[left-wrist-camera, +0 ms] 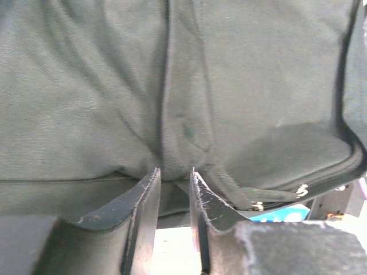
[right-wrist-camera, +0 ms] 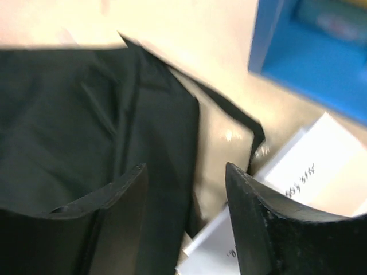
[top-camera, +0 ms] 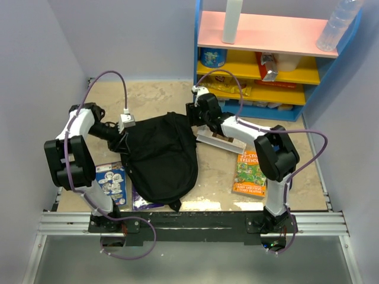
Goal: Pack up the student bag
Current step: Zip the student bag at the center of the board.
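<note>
The overhead camera looks down from the near side over the whole table (top-camera: 154,97). Cameras behind the left claw (left-wrist-camera: 174,172) and right claw (right-wrist-camera: 184,167) face forward, close on the black backpack (top-camera: 160,157) that all three views share.

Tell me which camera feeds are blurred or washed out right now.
Top view: sharp, evenly lit, though the bag reads flat black. Left wrist: fabric fairly clear, table glaring between the fingers. Right wrist: blurred throughout, white book soft.

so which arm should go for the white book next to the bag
Right. The right claw is open and hangs beside the white book, at the student bag's right side. The left claw is across the bag, narrow, tips against the fabric.
</note>
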`<action>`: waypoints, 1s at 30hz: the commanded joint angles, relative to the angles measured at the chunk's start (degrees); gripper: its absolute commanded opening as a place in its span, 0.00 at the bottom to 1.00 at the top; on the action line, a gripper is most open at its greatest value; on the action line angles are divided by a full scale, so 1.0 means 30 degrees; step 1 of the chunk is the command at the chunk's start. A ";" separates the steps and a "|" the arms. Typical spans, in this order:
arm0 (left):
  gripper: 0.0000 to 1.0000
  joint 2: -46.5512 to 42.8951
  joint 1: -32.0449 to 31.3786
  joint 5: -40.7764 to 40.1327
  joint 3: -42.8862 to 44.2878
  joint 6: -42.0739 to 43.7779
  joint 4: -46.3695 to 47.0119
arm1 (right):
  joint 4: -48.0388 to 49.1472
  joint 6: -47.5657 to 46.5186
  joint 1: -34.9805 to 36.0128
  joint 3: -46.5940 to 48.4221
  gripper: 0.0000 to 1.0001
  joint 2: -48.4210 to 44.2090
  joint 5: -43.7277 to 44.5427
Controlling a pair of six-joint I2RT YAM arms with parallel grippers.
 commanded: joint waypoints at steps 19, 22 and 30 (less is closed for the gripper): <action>1.00 -0.3768 0.3175 0.3092 0.0573 -0.5827 0.3724 | 0.2780 0.7544 -0.0090 -0.3772 0.99 -0.5299 -0.7033; 1.00 -0.2601 0.5785 0.6492 0.1452 -0.4808 0.1775 | 0.8805 1.1153 -0.0237 -0.5732 0.99 -0.4241 -1.2137; 1.00 -0.1274 0.6053 0.6031 0.0900 -0.2836 0.0615 | 0.1176 0.4509 0.6208 -0.0699 0.76 -0.3420 -0.4729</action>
